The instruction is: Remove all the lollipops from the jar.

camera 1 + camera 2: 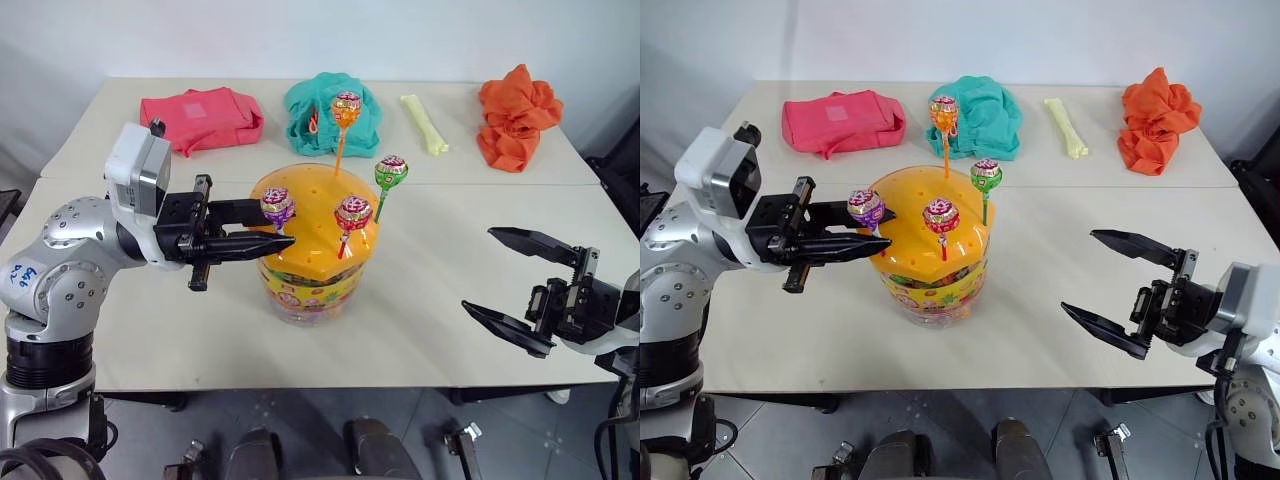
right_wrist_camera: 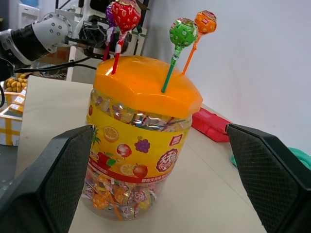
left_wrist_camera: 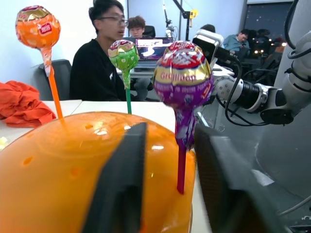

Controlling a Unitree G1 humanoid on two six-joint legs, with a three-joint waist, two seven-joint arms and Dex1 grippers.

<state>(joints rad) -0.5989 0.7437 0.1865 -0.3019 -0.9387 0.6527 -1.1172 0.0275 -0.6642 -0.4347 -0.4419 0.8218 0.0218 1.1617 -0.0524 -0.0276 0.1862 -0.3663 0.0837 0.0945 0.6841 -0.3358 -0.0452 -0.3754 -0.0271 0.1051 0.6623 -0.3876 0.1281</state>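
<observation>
Lollipops are standing upright in the holes of the orange lid of the jar (image 1: 305, 270), which is sitting at the centre of the frame on the white table (image 1: 440, 300). At left, the left gripper (image 1: 275, 226) is reaching across to the purple lollipop (image 1: 277, 207), its black fingers (image 3: 121, 189) lying on either side of the stick; whether they are pinching it cannot be told. Moving right, the red lollipop (image 1: 352, 214), the orange lollipop (image 1: 346, 108) behind it, and the green lollipop (image 1: 390, 173) are rising from the lid. At lower right, the right gripper (image 1: 495, 270) is hanging well apart from the jar with fingers spread wide, holding nothing.
</observation>
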